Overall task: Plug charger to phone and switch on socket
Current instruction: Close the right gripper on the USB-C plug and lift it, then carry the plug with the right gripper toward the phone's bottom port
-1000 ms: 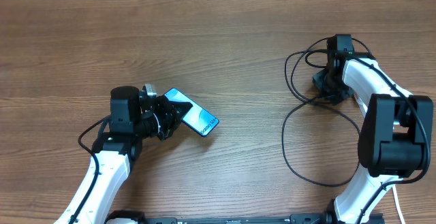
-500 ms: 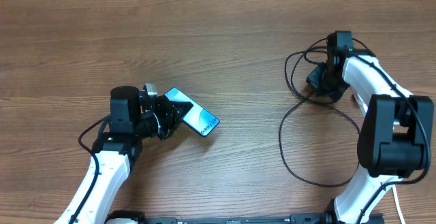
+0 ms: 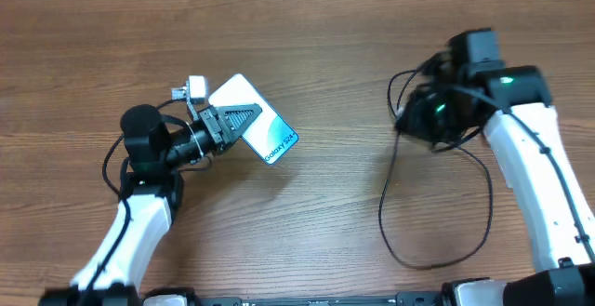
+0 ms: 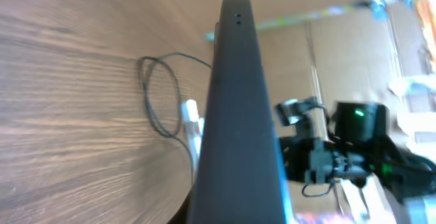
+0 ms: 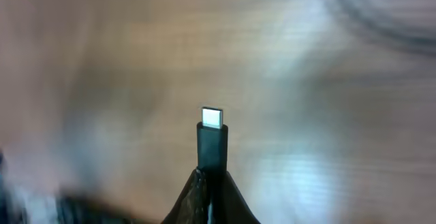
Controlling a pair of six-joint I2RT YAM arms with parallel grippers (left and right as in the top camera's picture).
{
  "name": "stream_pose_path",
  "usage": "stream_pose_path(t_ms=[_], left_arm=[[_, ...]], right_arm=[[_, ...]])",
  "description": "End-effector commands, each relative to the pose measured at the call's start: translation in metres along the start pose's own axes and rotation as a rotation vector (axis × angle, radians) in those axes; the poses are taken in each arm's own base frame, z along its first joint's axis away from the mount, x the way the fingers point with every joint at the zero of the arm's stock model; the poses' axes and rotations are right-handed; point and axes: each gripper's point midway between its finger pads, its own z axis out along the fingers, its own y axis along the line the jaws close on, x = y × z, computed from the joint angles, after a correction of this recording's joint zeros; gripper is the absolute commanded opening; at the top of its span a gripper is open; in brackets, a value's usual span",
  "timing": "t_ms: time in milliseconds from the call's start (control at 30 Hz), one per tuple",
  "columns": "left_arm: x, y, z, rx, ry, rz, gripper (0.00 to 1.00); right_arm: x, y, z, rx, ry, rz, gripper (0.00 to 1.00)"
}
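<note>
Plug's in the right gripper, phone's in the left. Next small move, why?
Probably swing the right gripper toward the phone and line up the plug: it juts clear, the left gripper holds the phone off the table, and they're far apart.

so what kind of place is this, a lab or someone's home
Probably a robotics lab or workshop: the left gripper holds the phone, the right gripper holds the charger, over a wood-grain table, with what looks like cardboard behind.
</note>
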Motion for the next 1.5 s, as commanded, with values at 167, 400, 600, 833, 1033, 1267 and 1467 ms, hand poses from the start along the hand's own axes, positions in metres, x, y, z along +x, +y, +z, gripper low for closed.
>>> stream_pose_path(t_ms=[167, 400, 600, 833, 1033, 1267, 1467], left_arm=[[0.014, -0.022, 0.004, 0.202, 0.353, 0.022, 0.04], [0.002, -0.037, 0.007, 0.222, 0.373, 0.067, 0.04], [0.001, -0.037, 0.007, 0.220, 0.368, 0.063, 0.04], [-0.021, -0.029, -0.007, 0.203, 0.282, 0.097, 0.04], [-0.039, -0.016, -0.029, 0.182, 0.217, 0.105, 0.04], [-0.038, -0.008, -0.031, 0.172, 0.211, 0.083, 0.04], [-0.039, -0.007, -0.031, 0.171, 0.207, 0.092, 0.04]], right_arm=[[0.091, 0.084, 0.011, -0.178, 0.259, -0.440, 0.04], [0.126, 0.091, 0.001, -0.184, 0.260, -0.489, 0.04], [0.109, 0.082, 0.024, -0.054, 0.108, -0.517, 0.04], [0.085, 0.061, 0.082, 0.052, 0.006, -0.526, 0.37], [0.061, 0.044, 0.131, 0.153, -0.049, -0.460, 0.43], [0.053, 0.025, 0.171, 0.266, -0.028, -0.391, 0.45], [0.062, 0.041, 0.193, 0.248, 0.024, -0.450, 0.48]])
